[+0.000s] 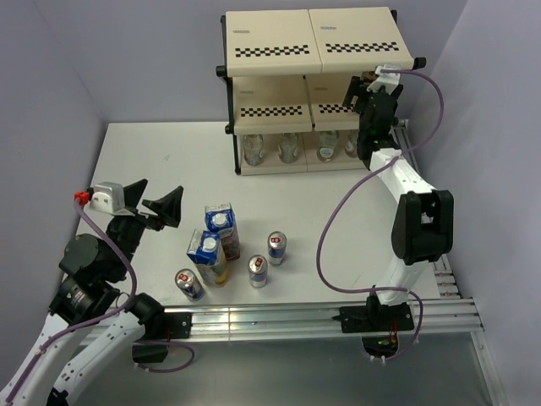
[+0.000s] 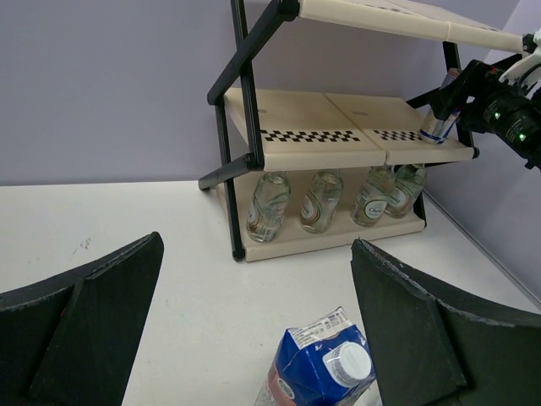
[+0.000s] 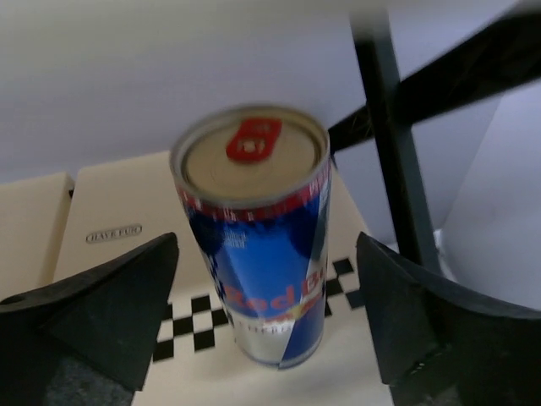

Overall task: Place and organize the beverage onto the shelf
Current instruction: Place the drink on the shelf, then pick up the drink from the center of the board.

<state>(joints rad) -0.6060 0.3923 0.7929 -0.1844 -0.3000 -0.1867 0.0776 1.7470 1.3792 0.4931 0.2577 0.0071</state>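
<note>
A white worktop (image 1: 144, 169) is enclosed by pale lilac walls (image 1: 127, 59); an aluminium rail (image 1: 279, 320) is mounted along its lower edge.

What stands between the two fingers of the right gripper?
A blue-and-silver can stands free and upright on the middle board of the shelf; the right wrist view shows it.

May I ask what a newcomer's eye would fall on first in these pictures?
The three-tier shelf at the table's far side, with four clear bottles lined along its bottom tier. At its middle tier's right end, the right jaws stand open around a blue-and-silver can. Two cartons and three cans stand near the left arm.
</note>
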